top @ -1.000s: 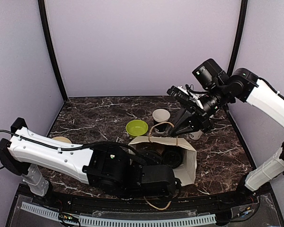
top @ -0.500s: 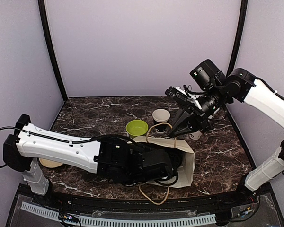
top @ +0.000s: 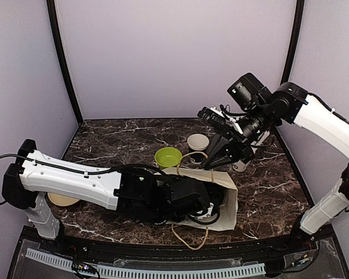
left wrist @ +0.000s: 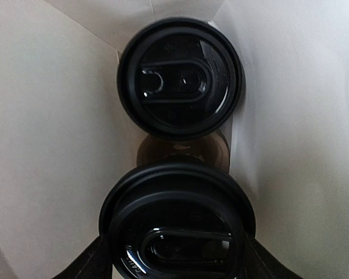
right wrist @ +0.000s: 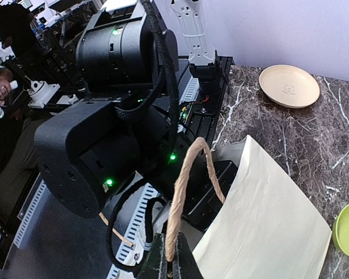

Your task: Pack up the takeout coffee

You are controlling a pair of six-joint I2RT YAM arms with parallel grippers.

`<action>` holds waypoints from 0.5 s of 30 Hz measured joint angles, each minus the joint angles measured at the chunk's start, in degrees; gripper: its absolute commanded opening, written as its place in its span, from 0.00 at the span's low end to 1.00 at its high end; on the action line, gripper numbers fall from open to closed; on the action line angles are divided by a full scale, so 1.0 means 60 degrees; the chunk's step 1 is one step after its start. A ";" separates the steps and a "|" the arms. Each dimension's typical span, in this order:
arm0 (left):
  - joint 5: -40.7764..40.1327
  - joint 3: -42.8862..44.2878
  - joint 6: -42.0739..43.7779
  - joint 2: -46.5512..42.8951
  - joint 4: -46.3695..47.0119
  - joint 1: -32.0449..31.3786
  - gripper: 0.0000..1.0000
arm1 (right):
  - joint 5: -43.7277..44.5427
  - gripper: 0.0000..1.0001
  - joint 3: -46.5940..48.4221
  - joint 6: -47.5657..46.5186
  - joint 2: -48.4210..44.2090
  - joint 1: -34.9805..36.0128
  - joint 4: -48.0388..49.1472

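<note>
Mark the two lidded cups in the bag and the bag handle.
front lidded cup (left wrist: pixel 177 229): left wrist view, middle of lid.
rear lidded cup (left wrist: pixel 180 78): left wrist view, middle of lid.
bag handle (right wrist: pixel 179 192): right wrist view, left strand of loop.

No words or numbers can be read here. The black lid (left wrist: pixel 180 78) and the plate (right wrist: pixel 291 86) have tiny marks, too blurry to read.

Top view: the paper bag (top: pixel 228 197) hides the left gripper (left wrist: pixel 177 264) from us. Inside the bag, the near lid (left wrist: pixel 177 226) is cut off at the frame's bottom. Cup bodies are hidden under it and the far lid (left wrist: pixel 180 78), so we can't read the grip. A dim brown shape (left wrist: pixel 183 152) between the lids is unidentifiable. The right gripper (right wrist: pixel 171 264) is cropped below the bag's handle (right wrist: pixel 186 192).
</note>
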 measured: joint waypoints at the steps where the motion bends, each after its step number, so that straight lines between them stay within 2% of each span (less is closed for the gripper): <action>1: 0.0022 -0.0084 0.0007 -0.0011 0.0036 0.0033 0.49 | 0.0004 0.00 0.0011 -0.0007 0.0000 0.0000 -0.0015; 7: 0.0044 -0.0386 0.0018 -0.0015 0.0153 0.0219 0.49 | 0.0000 0.00 0.0015 -0.0146 0.0000 0.0000 -0.0149; 15: 0.0127 -0.0976 0.0324 -0.0280 0.1122 0.0364 0.49 | -0.0011 0.00 0.0015 -0.0226 0.0004 0.0000 -0.0284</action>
